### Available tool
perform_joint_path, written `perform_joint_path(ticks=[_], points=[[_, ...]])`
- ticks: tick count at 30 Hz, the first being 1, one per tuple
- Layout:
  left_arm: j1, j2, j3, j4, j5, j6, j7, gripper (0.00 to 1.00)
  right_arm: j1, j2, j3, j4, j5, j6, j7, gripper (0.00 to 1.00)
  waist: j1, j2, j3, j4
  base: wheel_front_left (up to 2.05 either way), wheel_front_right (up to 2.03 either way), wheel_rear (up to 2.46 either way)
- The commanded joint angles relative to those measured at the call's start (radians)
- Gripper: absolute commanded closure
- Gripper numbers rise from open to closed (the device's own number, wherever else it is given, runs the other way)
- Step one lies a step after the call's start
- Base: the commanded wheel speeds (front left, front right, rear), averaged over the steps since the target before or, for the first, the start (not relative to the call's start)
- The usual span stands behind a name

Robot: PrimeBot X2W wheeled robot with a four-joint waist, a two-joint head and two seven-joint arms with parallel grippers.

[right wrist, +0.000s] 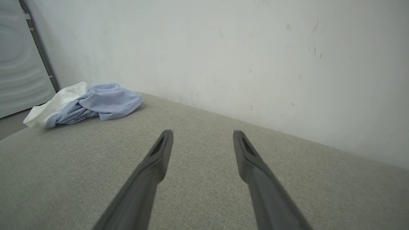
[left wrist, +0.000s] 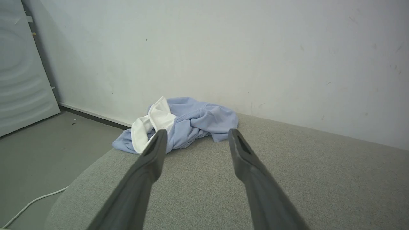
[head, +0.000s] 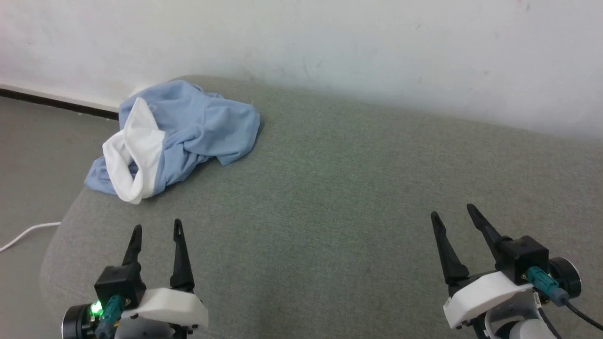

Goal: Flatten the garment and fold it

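While the garment lay crumpled in a heap on the far left corner of the grey fabric-covered bench, its white part folded outward and one edge drooping over the bench's rounded rim, both grippers hovered above the bench's near side, well apart from it. The left gripper, at the bench's near left, held its jaws open and empty. The right gripper, at the bench's near right, did likewise.

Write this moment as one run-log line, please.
shirt: crumpled, untouched, far-left corner of cushion | left gripper: open, empty | right gripper: open, empty
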Motion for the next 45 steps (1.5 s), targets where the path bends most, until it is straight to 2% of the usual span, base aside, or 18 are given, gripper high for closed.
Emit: perform_joint_path(ticks=[1, 45], points=[[0.015, 0.007, 0.003, -0.007, -0.007, 0.012, -0.010, 0.00, -0.012, -0.001, 0.003, 0.004, 0.009, 0.003, -0.009, 0.00, 0.0000, 0.0000, -0.001, 0.013, 0.00, 0.00, 0.00], [0.078, 0.045, 0.009, -0.042, -0.097, 0.126, -0.098, 0.00, -0.022, -0.002, 0.059, 0.031, 0.050, 0.005, -0.080, 0.00, 0.0000, 0.0000, -0.008, 0.249, 0.00, 0.00, 0.00]])
